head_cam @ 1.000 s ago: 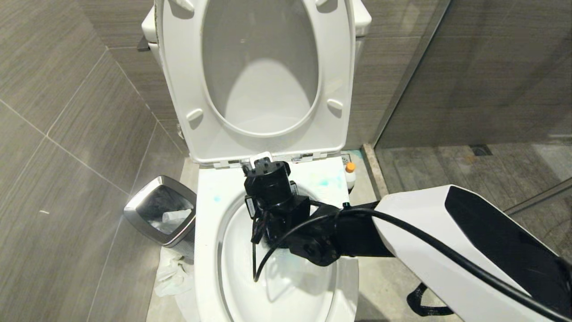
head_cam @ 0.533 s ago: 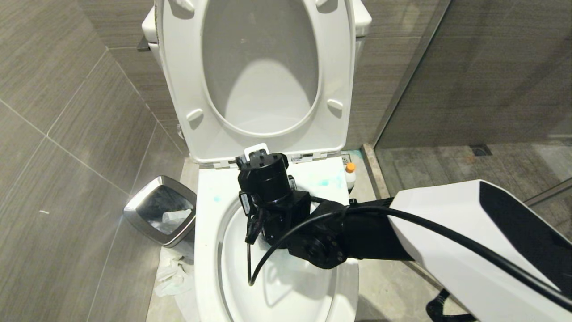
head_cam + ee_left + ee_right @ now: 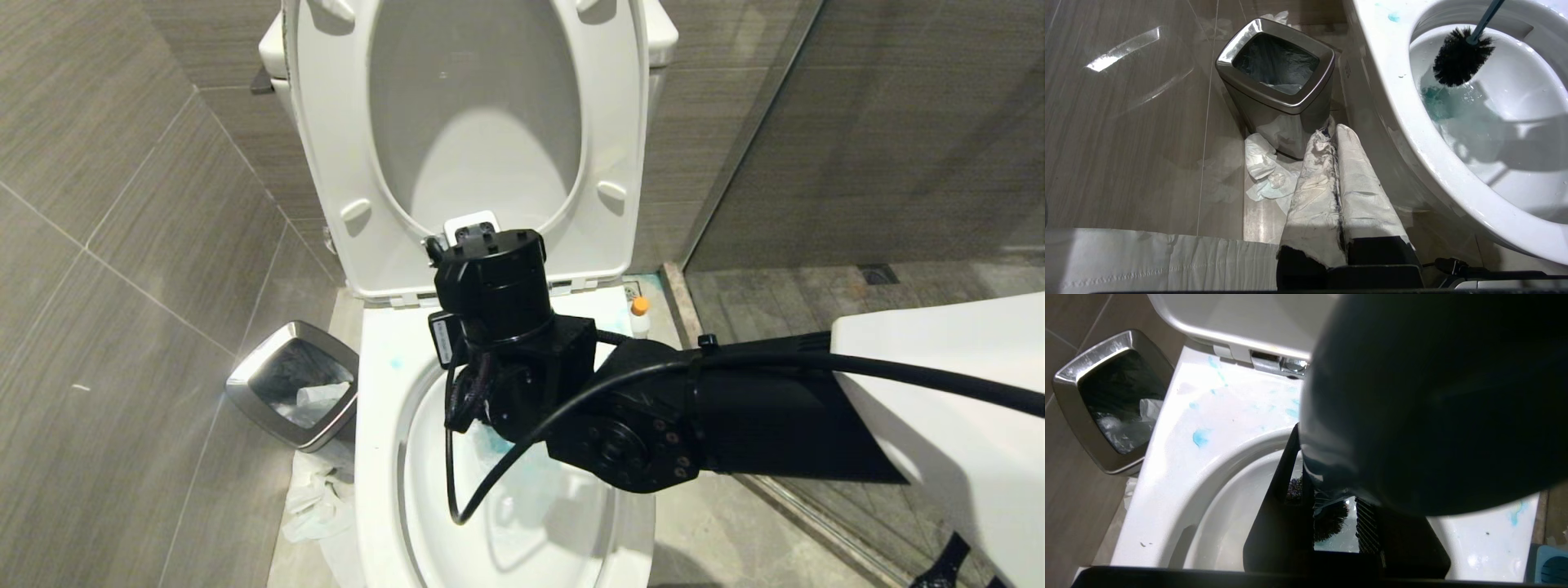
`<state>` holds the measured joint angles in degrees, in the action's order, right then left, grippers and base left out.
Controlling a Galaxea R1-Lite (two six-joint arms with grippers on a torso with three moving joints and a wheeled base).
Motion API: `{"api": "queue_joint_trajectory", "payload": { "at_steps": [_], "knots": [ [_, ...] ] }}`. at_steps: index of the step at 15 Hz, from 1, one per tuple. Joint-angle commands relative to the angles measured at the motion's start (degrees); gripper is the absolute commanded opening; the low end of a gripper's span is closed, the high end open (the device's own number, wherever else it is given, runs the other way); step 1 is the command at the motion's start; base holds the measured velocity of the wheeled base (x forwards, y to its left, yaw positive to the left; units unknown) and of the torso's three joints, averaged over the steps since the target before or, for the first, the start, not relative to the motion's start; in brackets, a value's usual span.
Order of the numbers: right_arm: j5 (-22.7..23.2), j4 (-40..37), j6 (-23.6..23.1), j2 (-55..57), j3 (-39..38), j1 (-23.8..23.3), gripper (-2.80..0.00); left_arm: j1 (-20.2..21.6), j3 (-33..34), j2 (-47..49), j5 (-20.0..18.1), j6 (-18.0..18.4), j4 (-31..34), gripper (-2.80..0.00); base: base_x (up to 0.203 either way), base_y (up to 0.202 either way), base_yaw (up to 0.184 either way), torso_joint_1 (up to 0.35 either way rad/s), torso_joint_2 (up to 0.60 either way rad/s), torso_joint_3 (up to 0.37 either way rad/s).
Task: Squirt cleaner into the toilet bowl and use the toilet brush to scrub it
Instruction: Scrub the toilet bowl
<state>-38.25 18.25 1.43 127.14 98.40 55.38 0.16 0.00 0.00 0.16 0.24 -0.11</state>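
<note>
One arm is doing the work: the right end effector (image 3: 1331, 514), poised over the toilet bowl (image 3: 380, 457), is clamped on the toilet brush (image 3: 1459, 55). Its long axis runs steeply down from the grip, bristle head pointing at the teal-stained water below. Parked beside the waste bin (image 3: 1276, 81), the left end effector (image 3: 1337, 179) is closed and farther off.
</note>
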Motion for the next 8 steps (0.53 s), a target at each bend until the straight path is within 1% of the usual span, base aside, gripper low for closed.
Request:
{"api": "queue_joint_trajectory", "payload": {
  "at_steps": [1, 8],
  "knots": [
    [-0.21, 0.39, 0.16, 2.48, 0.16, -0.86, -2.8, 0.02, 0.0, 0.06, 0.02, 0.02, -0.01, -2.8, 0.0, 0.0, 0.0, 0.0, 0.0, 0.0],
    [0.56, 0.65, 0.87, 11.26, 2.13, -2.76, -2.8, 0.02, 0.0, 0.09, 0.02, 0.11, 0.02, -2.8, 0.0, 0.0, 0.0, 0.0, 0.0, 0.0]
  ]
}}
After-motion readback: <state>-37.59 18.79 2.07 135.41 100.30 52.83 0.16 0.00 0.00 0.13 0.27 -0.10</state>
